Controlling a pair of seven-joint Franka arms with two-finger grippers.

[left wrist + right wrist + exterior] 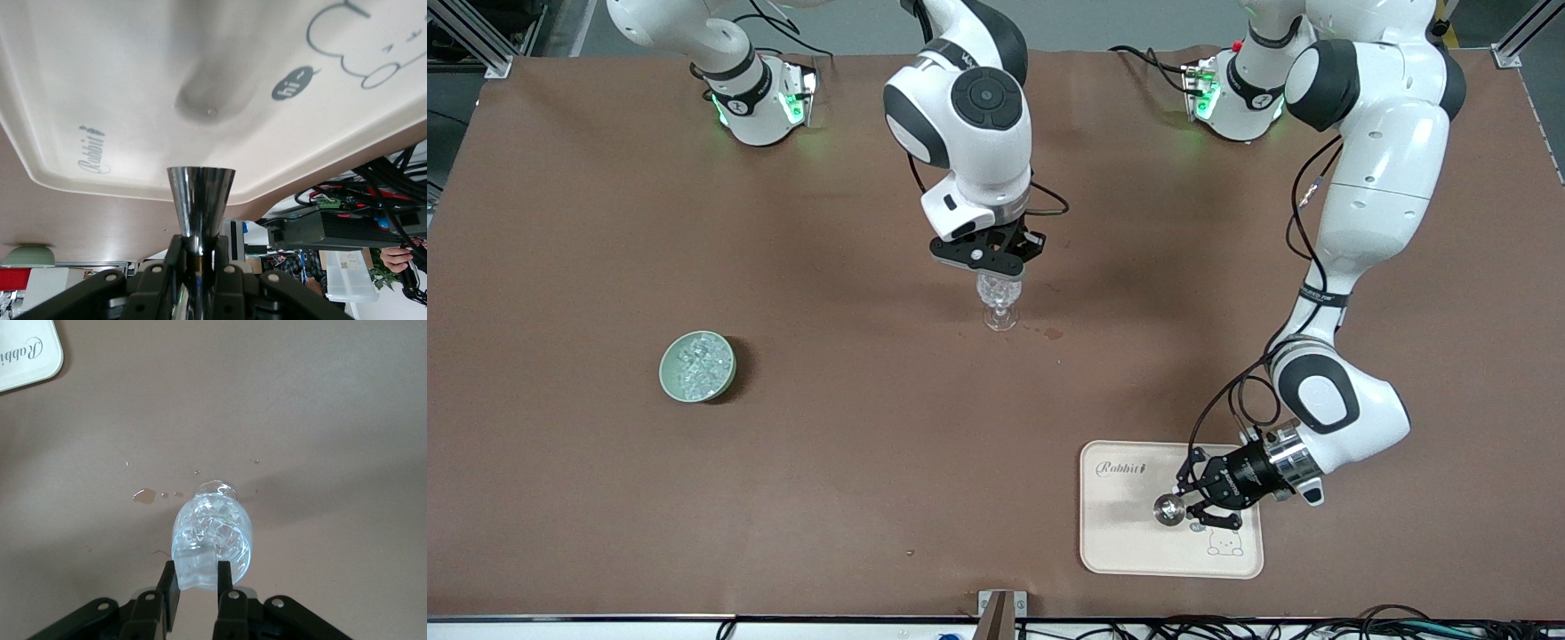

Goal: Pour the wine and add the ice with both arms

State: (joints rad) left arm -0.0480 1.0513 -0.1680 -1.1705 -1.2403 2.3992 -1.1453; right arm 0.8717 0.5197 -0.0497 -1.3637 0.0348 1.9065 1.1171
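My right gripper hangs just above the clear stemmed glass, which stands mid-table. In the right wrist view the gripper is shut on a clear ice cube right over the glass's mouth, which holds ice. My left gripper is shut on the waist of the silver measuring cup, held upright over the cream tray. In the left wrist view the gripper clamps the cup above the tray. More ice is heaped in the green bowl.
The bowl stands toward the right arm's end of the table, the tray toward the left arm's end and near the front edge. Small wet drops lie on the brown cloth beside the glass's foot; they also show in the right wrist view.
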